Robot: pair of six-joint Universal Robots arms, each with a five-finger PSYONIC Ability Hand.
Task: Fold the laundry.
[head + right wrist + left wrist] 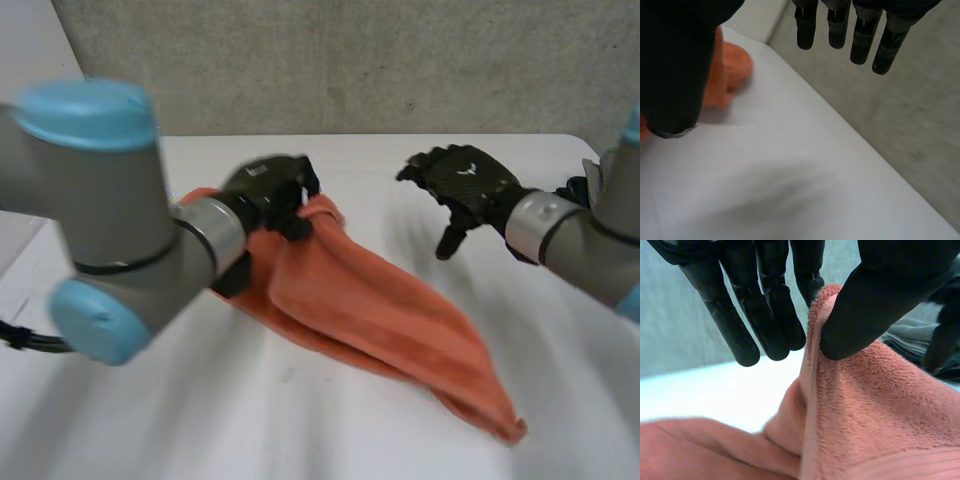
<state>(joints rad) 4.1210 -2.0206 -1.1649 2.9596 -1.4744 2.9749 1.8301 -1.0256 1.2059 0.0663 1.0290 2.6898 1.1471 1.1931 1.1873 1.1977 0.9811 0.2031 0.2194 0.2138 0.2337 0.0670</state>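
Your left hand pinches the orange towel by its hem, thumb pressed against the fingers, with that end raised over the far left part of the table. The rest trails in a broad, loosely folded sheet toward the near right corner, its tail resting on the table. Your right hand hovers wide and empty, clear of the cloth. Hold the pinch firm. Bring the right hand to the same hem and spread the towel flat before folding, or the creases will likely get folded in.
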